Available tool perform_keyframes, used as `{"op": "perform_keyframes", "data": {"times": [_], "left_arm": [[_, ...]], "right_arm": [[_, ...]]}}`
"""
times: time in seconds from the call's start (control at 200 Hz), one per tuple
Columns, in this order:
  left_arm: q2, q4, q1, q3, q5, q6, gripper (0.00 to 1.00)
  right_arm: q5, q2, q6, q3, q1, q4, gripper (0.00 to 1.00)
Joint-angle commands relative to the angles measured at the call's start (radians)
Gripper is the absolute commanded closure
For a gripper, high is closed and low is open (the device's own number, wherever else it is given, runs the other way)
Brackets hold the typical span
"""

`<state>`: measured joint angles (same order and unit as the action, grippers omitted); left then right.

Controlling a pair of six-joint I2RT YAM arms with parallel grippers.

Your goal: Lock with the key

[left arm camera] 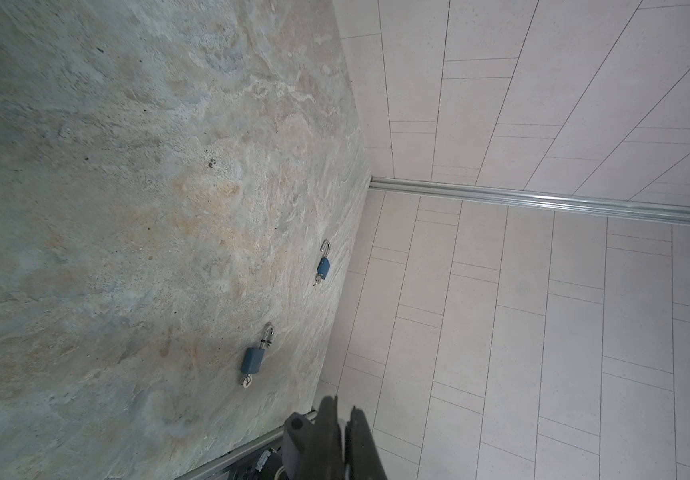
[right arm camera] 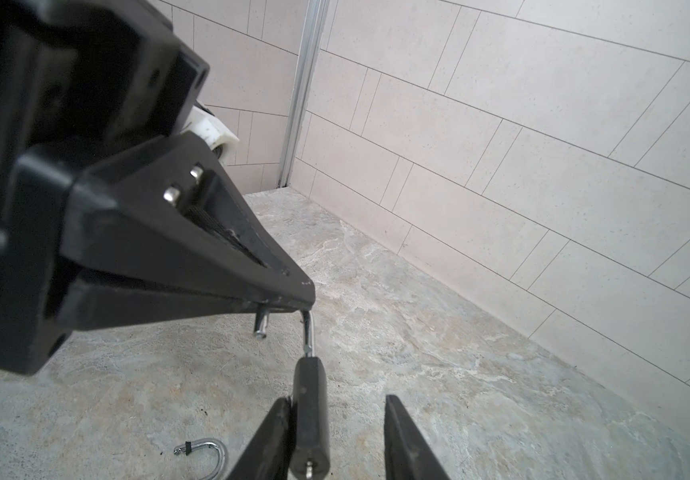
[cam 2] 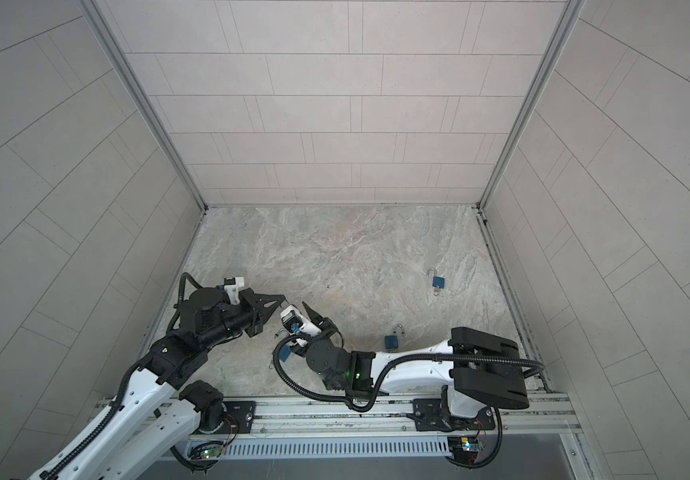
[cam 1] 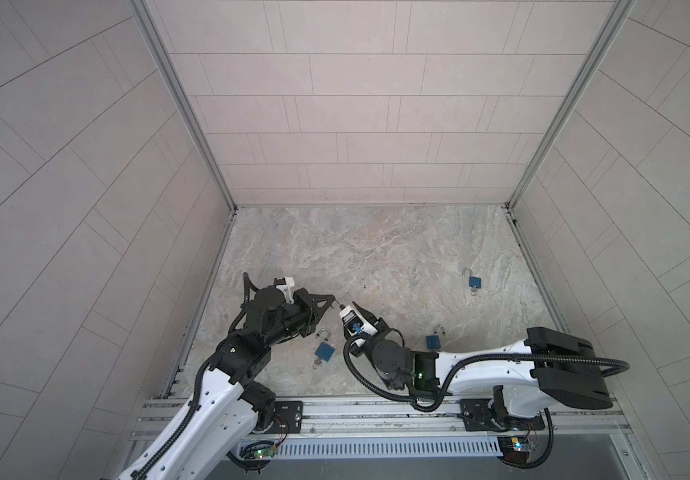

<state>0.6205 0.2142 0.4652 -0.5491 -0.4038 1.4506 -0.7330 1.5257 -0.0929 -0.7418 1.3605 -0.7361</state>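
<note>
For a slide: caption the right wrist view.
Left pincer holds padlock by its shackle, inside the open right pincer.

Grey marbled floor (cam 1: 376,249) seen at lower centre, enclosed by pale tiled walls (cam 1: 376,104); corners edged with metal posts (cam 1: 183,104). Evenly lit.

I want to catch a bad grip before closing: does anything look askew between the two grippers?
Yes. The dark padlock with a steel shackle hangs from the shut left gripper, off-centre in the open right gripper: its body touches one finger, while the other stands apart.
</note>
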Motion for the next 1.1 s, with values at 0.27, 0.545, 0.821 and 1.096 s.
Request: {"op": "perform_keyframes", "data": {"times": [0.27, 0.545, 0.821, 1.096], "left_arm": [[-0.025, -0.036, 0.000, -0.002, 0.005, 0.025, 1.00], [-0.034, -0.029, 0.000, 0.005, 0.011, 0.024, 1.00], [-0.030, -0.037, 0.000, 0.009, 0.006, 0.025, 1.00], [-0.034, -0.035, 0.000, 0.010, 0.005, 0.027, 1.00]], "right_arm": [[0.015, -0.006, 0.031, 0.009, -0.006, 0.009, 0.59], [0.014, -0.016, 0.042, 0.021, -0.007, 0.008, 0.61], [0.018, -0.016, 0.032, 0.009, -0.007, 0.004, 0.62], [0.027, -0.007, 0.027, 0.003, -0.006, 0.003, 0.68]]}}
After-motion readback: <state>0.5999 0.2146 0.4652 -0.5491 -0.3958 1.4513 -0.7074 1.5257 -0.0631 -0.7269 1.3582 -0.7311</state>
